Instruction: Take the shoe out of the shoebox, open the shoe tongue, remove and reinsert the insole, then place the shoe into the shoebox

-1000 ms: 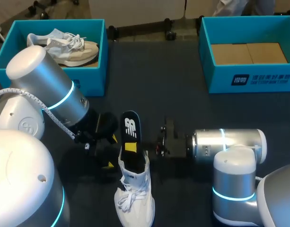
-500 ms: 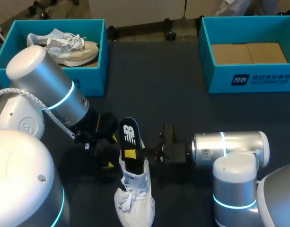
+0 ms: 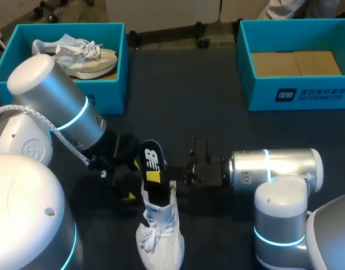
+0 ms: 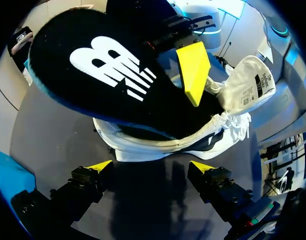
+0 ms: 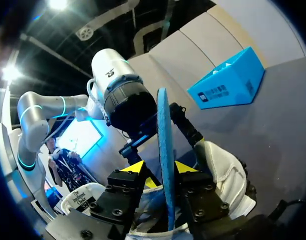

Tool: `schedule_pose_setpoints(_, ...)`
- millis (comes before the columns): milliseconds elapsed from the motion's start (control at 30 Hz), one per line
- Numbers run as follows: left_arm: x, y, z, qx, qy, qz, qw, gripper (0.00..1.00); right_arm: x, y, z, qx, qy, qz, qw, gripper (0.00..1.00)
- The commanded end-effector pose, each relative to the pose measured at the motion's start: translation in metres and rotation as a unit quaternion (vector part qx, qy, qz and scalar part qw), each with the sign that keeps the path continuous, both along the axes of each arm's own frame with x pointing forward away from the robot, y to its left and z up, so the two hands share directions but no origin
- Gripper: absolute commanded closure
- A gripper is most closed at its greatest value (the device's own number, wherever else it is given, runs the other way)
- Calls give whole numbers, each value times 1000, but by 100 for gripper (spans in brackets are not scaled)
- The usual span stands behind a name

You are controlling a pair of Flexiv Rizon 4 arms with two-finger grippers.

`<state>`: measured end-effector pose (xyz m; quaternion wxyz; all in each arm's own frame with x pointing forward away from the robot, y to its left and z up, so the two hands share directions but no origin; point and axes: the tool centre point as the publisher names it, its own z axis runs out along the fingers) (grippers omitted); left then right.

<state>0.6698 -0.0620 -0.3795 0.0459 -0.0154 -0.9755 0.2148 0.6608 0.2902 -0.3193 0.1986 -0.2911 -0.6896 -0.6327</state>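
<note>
White mesh lace-up shoe [image 3: 159, 230] lies on the dark desk [image 3: 178, 101], toe toward the robot, outside either box. The black foam insole with a white logo [image 3: 152, 163] stands upright out of the shoe's heel opening.

Change noted: over the last second the insole has dropped lower into the shoe and leans a little more toward the left arm's side. The right arm has shifted only slightly. Judgement: reinsertion is under way but unfinished, since most of the insole is above the shoe's collar.

Right jaws: just beside the shoe's heel on its right. They are partly open around the insole, one yellow fingertip [image 4: 193, 70] in front of its printed face and the other behind it. The right wrist view shows the insole edge-on [image 5: 165, 150] between the two tips.

Left jaws: just beside the shoe's heel on its left, spread wide, gripping nothing. The shoe sits ahead of the tips and apart from them.

An empty blue cardboard shoebox [image 3: 296, 93] stands well beyond the shoe, to its right.
</note>
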Motion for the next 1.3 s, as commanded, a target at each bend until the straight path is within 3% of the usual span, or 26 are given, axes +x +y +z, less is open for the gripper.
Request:
schedule_pose_setpoints(33,-1,1,-1,-1,-1,0,1000,0,8,3,1,5,0,3,1000,82)
schedule_pose_setpoints(100,-1,1,-1,-1,-1,0,1000,0,12,4,0,10,1,2,1000,91)
schedule_pose_setpoints(133,-1,1,-1,-1,-1,0,1000,0,13,5,-1,12,2,3,1000,100)
schedule_pose_setpoints(367,-1,1,-1,-1,-1,0,1000,0,17,6,-14,23,31,-1,999,100)
schedule_pose_setpoints(767,-1,1,-1,-1,-1,0,1000,0,-14,-1,-26,-8,59,-22,998,100)
schedule_pose_setpoints(1000,-1,1,-1,-1,-1,0,1000,0,-18,-4,-28,-10,63,-26,998,100)
schedule_pose_setpoints(1033,-1,1,-1,-1,-1,0,1000,0,-18,-4,-26,-9,59,-26,998,90)
schedule_pose_setpoints(1067,-1,1,-1,-1,-1,0,1000,0,-18,-4,-24,-7,55,-26,998,73)
schedule_pose_setpoints(1100,-1,1,-1,-1,-1,0,1000,0,-18,-4,-24,-7,55,-26,998,73)
schedule_pose_setpoints(1133,-1,1,-1,-1,-1,0,1000,0,-16,-4,-18,-7,43,-26,999,56)
schedule_pose_setpoints(1300,-1,1,-1,-1,-1,0,1000,0,-12,-3,-7,-10,26,-24,999,56)
